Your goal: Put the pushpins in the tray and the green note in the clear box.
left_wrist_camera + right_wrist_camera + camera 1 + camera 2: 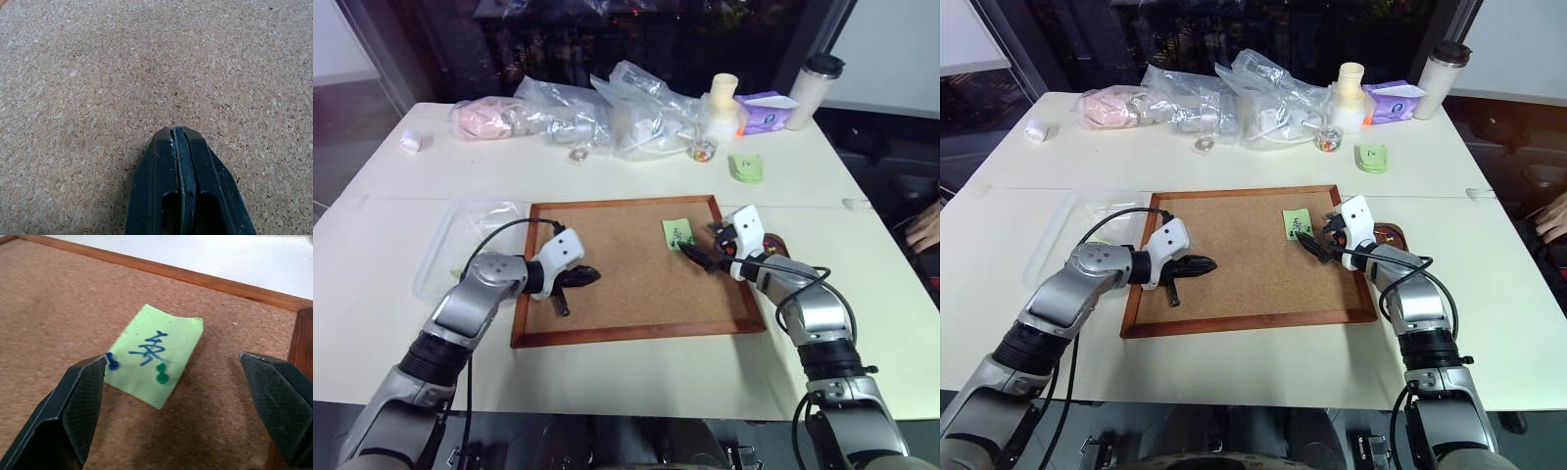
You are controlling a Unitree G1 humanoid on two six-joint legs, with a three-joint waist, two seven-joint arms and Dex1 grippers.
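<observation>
The green note [156, 355], with a blue scribble, lies on the corkboard's far right part. Two pushpins stand in it: a blue one [112, 363] at its edge and a green one [161, 377] near the scribble. My right gripper [700, 257] hangs open just in front of the note, its fingers [73, 406] spread wider than the note. The dark reddish tray [1393, 235] sits right of the board, partly hidden behind that hand. My left gripper [587, 277] is shut and empty over the board's left part, its fingertips [177, 134] close above the cork. The clear box [460, 240] lies left of the board.
The wood-framed corkboard [626, 294] fills the table's middle. At the back stand clear plastic bags [607, 113], a small glass jar [703, 149], a green notepad [745, 166], a purple packet [766, 110] and a tumbler [813, 90]. A person's hand [925, 230] shows at the right edge.
</observation>
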